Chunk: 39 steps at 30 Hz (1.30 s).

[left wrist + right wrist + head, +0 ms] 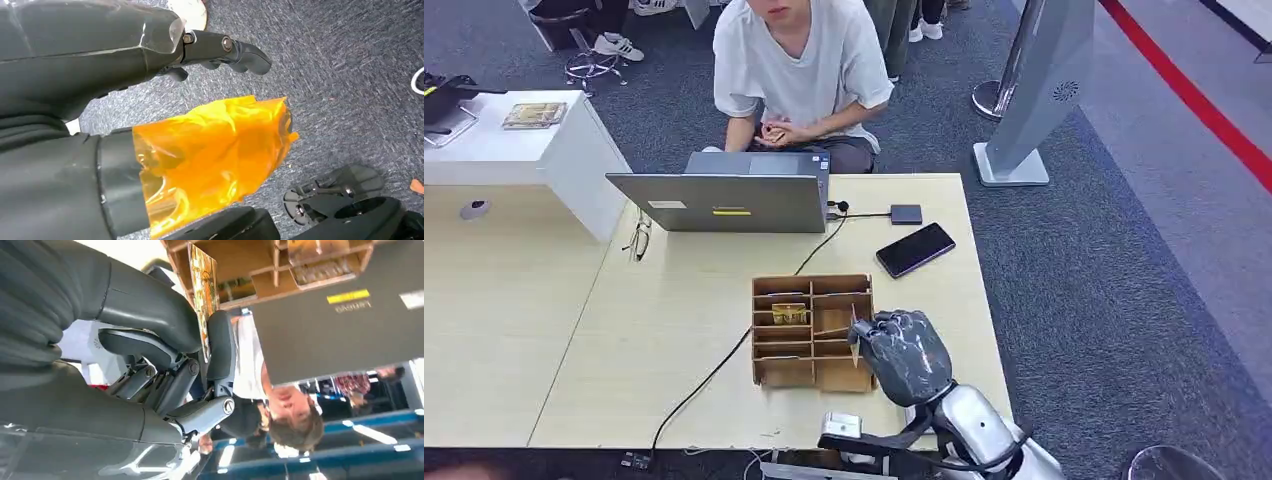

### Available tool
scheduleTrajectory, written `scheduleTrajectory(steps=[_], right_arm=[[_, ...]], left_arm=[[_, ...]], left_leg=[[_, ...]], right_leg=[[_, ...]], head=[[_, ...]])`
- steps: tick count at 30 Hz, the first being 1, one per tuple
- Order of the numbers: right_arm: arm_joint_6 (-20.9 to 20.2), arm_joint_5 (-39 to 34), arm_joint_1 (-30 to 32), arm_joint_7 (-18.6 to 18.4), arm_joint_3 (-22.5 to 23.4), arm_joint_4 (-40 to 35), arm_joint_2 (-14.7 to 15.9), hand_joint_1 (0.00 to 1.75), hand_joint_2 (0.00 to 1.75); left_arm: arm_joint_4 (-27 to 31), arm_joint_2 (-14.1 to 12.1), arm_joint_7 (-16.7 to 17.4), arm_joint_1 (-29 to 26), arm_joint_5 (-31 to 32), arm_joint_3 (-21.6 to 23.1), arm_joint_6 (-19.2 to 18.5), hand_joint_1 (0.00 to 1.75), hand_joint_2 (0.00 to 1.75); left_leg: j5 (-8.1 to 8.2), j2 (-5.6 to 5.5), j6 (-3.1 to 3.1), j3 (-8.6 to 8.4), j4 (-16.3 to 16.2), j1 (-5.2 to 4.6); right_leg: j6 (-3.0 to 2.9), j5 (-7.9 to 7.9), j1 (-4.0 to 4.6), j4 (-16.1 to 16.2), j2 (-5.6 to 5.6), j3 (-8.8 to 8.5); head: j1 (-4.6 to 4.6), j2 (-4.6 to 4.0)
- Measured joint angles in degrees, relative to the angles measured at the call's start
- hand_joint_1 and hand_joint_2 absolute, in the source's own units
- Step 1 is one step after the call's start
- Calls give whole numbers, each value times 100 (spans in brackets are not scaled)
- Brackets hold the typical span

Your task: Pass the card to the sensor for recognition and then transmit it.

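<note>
Scene: my right hand point(902, 352) at the right side of a cardboard rack point(812, 331) on a pale wooden table point(674, 320), with a person point(802, 70) seated across from me behind an open laptop point(724, 200).

Card: a thin card point(204, 295) with a yellow-brown printed face stands on edge, pinched between my thick grey thumb and a dark finger point(220, 342). In the head view it shows as a thin sliver point(854, 325) at the left of my fist, over the rack's right-hand compartments.

Right hand: clamped on the card, the remaining fingers curled in behind it. The pinched part of the card lies against my thumb; its free end points toward the rack's open compartments.

Rack: divided into small slots; one slot on the left column holds another yellowish card point(788, 313).

Left hand: my left hand point(220, 50) hangs above grey carpet point(350, 90), its thumb wrapped in crumpled orange film point(215, 150). The dark fingers are bent, nothing between them and the thumb; whether they are fully closed I cannot tell.

Table: a black phone point(915, 249) lies beyond the rack toward the person, a small dark box point(906, 213) just past it, and a black cable point(714, 375) runs from the laptop across the table to the near edge.
</note>
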<state>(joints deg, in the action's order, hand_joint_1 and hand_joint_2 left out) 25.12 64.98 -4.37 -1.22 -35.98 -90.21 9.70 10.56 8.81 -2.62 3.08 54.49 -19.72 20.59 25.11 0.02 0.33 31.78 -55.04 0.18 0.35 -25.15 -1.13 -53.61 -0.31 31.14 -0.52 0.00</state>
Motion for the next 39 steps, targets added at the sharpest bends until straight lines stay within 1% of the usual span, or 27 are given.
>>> scheduleTrajectory(steps=[1,3,15,20,22,28,33,39], right_arm=[[44,-24,18,35,4,-52,2,169,175],[116,-85,53,114,11,-144,9,175,175],[522,-610,229,662,61,-640,9,175,175],[858,-844,308,983,120,-780,-6,175,175],[1073,-874,348,1132,151,-830,-59,175,175],[1416,-927,440,1396,186,-1009,-216,175,175],[1447,-964,546,1698,308,-1161,-370,175,175],[1449,-1019,598,1772,380,-1250,-446,175,175]], left_arm=[[0,0,-9,-2,-4,-2,4,0,0],[0,0,-26,-6,-11,-15,9,0,0],[0,-2,-61,-29,-44,-118,63,0,0],[0,-2,-94,-33,-42,-138,81,0,0],[0,-2,-103,-34,-37,-140,94,0,0],[0,-2,-103,-34,-22,-142,96,0,0],[0,-2,-103,-35,4,-144,98,0,0],[0,0,-105,-37,15,-159,103,0,0]], left_leg=[[0,0,0,0,0,0],[0,0,0,0,0,0],[0,0,0,0,0,0],[0,0,0,0,0,0],[0,0,0,0,0,0],[0,0,0,0,1,1],[0,0,0,0,1,1],[0,0,0,0,1,1]], right_leg=[[0,0,0,0,0,0],[0,0,0,0,0,0],[0,-1,0,0,0,0],[-1,-1,0,0,0,0],[-1,-1,0,0,0,0],[-1,-1,1,0,0,0],[-1,-1,1,0,0,-1],[-1,-1,1,0,0,-1]], head=[[0,0],[0,0],[0,0],[0,0],[-2,0],[0,0],[0,0],[0,0]])
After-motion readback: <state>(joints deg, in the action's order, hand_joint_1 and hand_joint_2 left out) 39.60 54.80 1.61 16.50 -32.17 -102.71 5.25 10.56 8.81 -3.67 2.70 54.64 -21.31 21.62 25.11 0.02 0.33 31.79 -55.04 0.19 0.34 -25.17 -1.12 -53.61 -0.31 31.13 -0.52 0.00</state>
